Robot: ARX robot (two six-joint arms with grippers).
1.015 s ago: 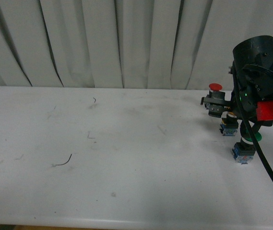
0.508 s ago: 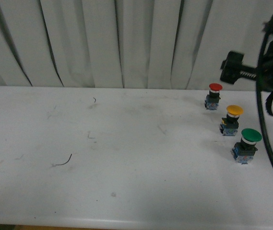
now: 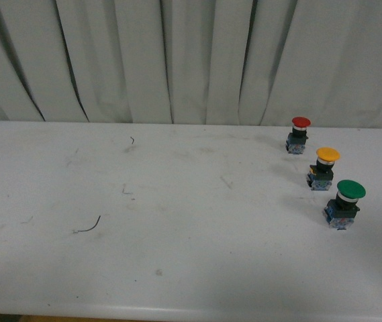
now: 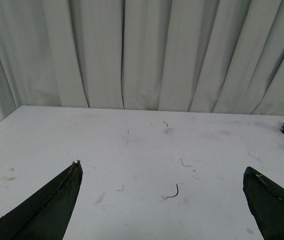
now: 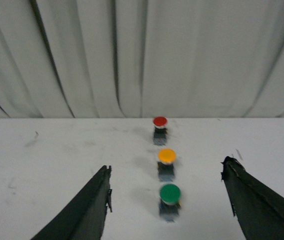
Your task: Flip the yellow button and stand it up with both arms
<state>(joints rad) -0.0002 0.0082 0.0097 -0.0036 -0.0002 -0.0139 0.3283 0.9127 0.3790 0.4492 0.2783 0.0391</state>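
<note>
Both grippers hang spread wide and empty: the left gripper [image 4: 161, 172] over bare tabletop [image 3: 177, 221], the right gripper [image 5: 165, 172] facing three upright buttons. The yellow button [image 3: 323, 167] stands cap-up between the red button [image 3: 299, 134] and green button [image 3: 345, 202], untouched.

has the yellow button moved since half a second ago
No. In the front view the yellow button stands at the same spot between the red button and green button.

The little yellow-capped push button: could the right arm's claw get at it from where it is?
Probably yes. The right gripper is open, facing the yellow button; only the green-capped button stands in front.
</note>
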